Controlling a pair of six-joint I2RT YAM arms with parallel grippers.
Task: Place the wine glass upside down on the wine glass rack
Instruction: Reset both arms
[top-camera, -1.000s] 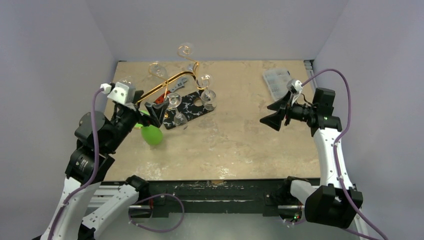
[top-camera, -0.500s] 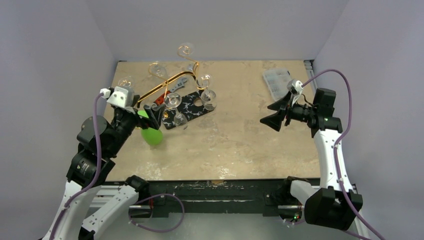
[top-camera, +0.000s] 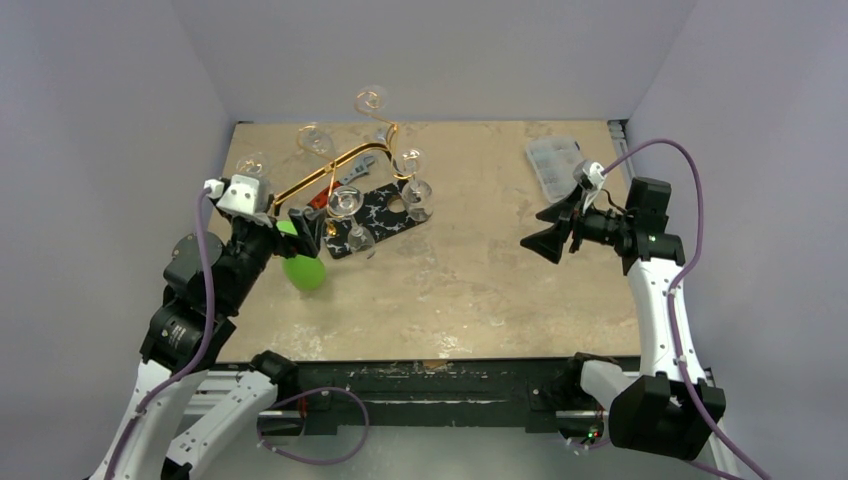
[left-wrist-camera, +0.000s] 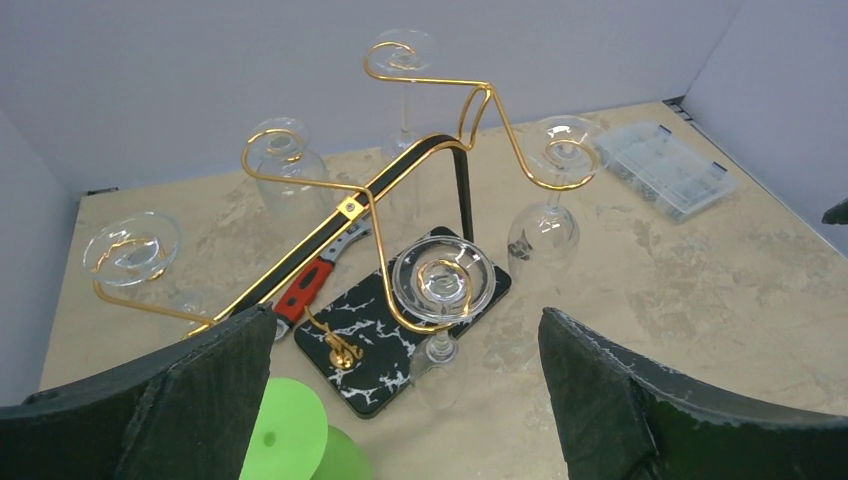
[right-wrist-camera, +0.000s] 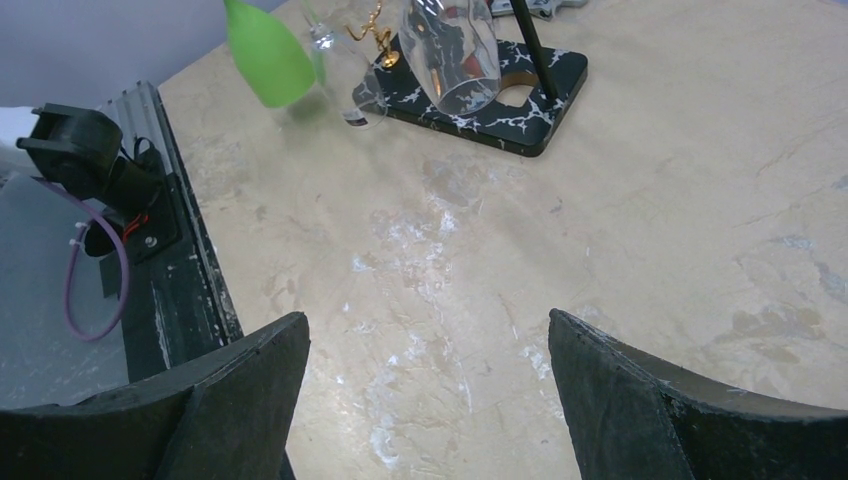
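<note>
The gold wire wine glass rack (top-camera: 335, 165) (left-wrist-camera: 350, 208) stands at the back left on a black white-veined base (top-camera: 375, 215) (left-wrist-camera: 380, 340). Several clear wine glasses hang upside down in its scroll loops. The nearest wine glass (left-wrist-camera: 443, 280) (top-camera: 345, 205) hangs just beyond my left gripper (top-camera: 308, 230) (left-wrist-camera: 407, 312). That gripper is open and holds nothing. A green wine glass (top-camera: 303, 268) (left-wrist-camera: 285, 430) hangs upside down from the rack near it. My right gripper (top-camera: 540, 232) (right-wrist-camera: 428, 318) hovers open and empty over bare table at the right.
A red-handled wrench (top-camera: 322, 197) (left-wrist-camera: 310, 285) lies under the rack's bar. A clear plastic organiser box (top-camera: 555, 160) (left-wrist-camera: 665, 170) sits at the back right. The black rail (right-wrist-camera: 170, 270) marks the table's near edge. Grey walls close in three sides.
My left arm has sunk and drawn back a little, its wrist slightly lower. The right arm, the rack and the glasses have not moved.
</note>
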